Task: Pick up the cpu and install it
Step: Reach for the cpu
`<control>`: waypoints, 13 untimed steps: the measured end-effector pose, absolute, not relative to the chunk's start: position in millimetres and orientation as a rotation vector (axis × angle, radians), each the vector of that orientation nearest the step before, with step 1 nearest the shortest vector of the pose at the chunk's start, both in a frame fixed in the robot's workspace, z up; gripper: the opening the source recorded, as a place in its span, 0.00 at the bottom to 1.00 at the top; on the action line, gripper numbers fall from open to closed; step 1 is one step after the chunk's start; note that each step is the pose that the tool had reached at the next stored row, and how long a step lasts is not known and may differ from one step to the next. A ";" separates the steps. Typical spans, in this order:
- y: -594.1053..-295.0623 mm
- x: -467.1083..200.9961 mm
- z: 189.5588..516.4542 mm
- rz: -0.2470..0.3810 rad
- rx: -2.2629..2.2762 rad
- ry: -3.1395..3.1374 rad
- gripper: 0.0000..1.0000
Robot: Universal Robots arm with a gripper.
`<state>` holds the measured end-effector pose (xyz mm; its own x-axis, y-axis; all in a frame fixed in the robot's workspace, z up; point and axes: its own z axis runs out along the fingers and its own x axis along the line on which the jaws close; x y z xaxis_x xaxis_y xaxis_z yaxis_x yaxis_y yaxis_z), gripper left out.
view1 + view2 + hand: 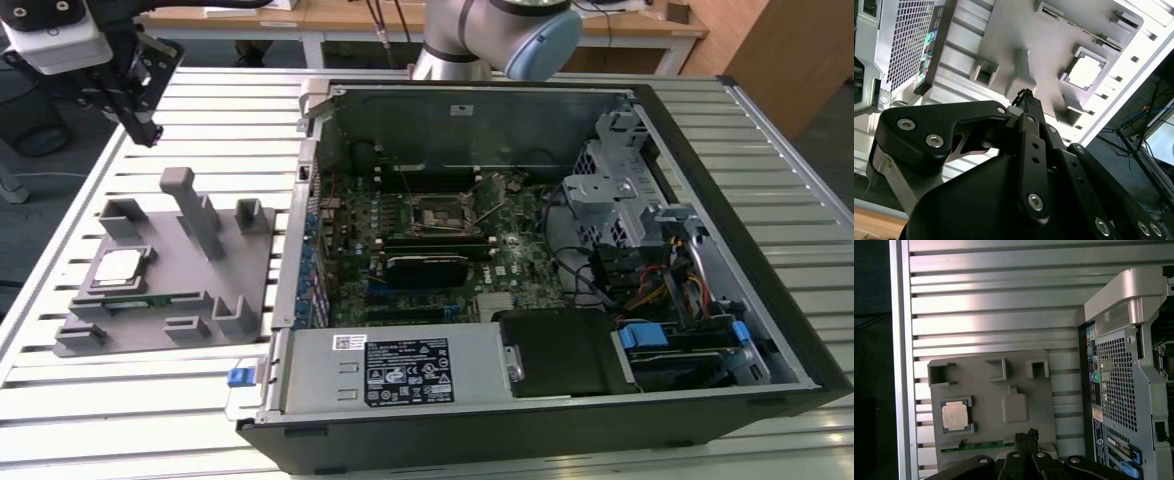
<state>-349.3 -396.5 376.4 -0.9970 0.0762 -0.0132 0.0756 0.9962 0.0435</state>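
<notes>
over the slatted table, your gripper hangs with claw pressed together, empty; the cpu lies seated in the grey fixture, well apart

open air over the cpu, tall post near it, computer case well apart

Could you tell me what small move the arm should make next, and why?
Probably bring the claw over the cpu and open it: in the exterior view the claw hangs shut, high and off to one side of the chip, which lies untouched in its seat on the grey holder.
</notes>
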 end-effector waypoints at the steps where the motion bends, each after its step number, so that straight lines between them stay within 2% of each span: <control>1: -396.5 -350.7 376.3 0.067 0.119 3.124 0.11; 13: -396.5 -367.6 375.2 0.067 0.119 3.124 0.11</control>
<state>-367.6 -396.5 375.2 -0.9970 0.0763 -0.0131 0.0757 0.9962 0.0435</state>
